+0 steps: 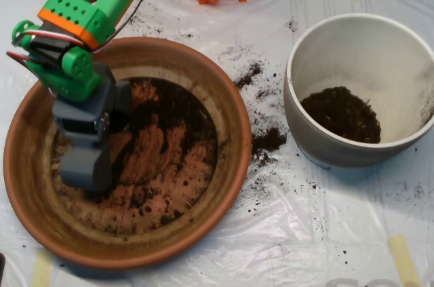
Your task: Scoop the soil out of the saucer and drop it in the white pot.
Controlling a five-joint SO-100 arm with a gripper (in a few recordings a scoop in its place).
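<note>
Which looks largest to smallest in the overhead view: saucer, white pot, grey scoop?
1. Saucer
2. White pot
3. Grey scoop, though it sits nearer the camera, so its look is inflated.

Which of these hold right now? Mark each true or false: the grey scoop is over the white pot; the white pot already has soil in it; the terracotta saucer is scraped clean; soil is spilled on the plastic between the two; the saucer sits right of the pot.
1. The grey clamshell scoop is over the round off-white pot. False: it is down inside the shallow terracotta saucer, at its left side.
2. The pot holds dark crumbly soil. True.
3. The saucer is scraped clean. False: a thin layer and smears of soil remain on its bottom.
4. Spilled soil lies on the clear plastic sheet between saucer and pot. True.
5. The saucer sits right of the pot. False: it is on the left.
</note>
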